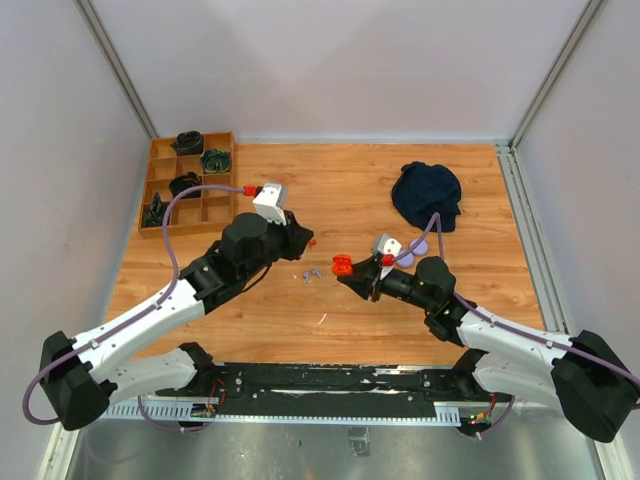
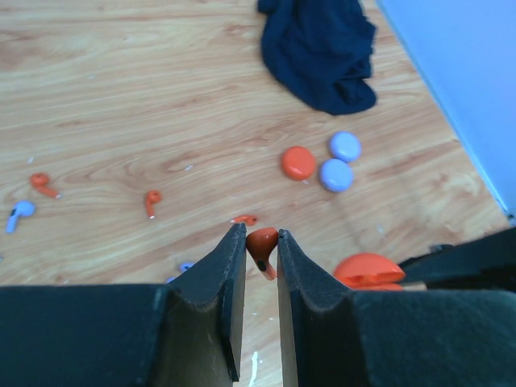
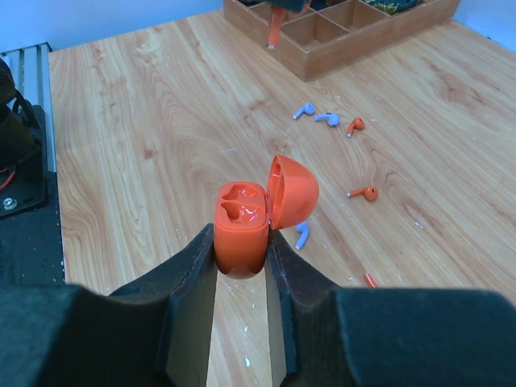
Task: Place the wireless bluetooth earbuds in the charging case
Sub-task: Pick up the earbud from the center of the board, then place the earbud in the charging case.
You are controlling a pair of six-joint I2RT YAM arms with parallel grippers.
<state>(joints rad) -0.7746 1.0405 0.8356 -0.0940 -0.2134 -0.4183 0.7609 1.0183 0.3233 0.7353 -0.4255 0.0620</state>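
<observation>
My left gripper [image 2: 260, 232] is shut on an orange-red earbud [image 2: 263, 247], pinched at the fingertips above the table; in the top view it [image 1: 308, 241] is near the table's middle. My right gripper [image 3: 242, 238] is shut on the orange-red charging case [image 3: 240, 222], held upright with the lid [image 3: 292, 192] open and both wells empty. In the top view the case [image 1: 341, 264] is just right of the left gripper. Loose earbuds lie on the wood: orange-red ones [image 2: 151, 200] [image 3: 364, 193] and lilac ones [image 2: 19, 214] [image 3: 303, 110].
A dark blue cloth [image 1: 427, 195] lies at the back right. Next to it are one orange-red puck [image 2: 298, 162] and two lilac pucks [image 2: 345, 146]. A wooden compartment tray [image 1: 190, 185] stands at the back left. Metal rails run along the right and near edges.
</observation>
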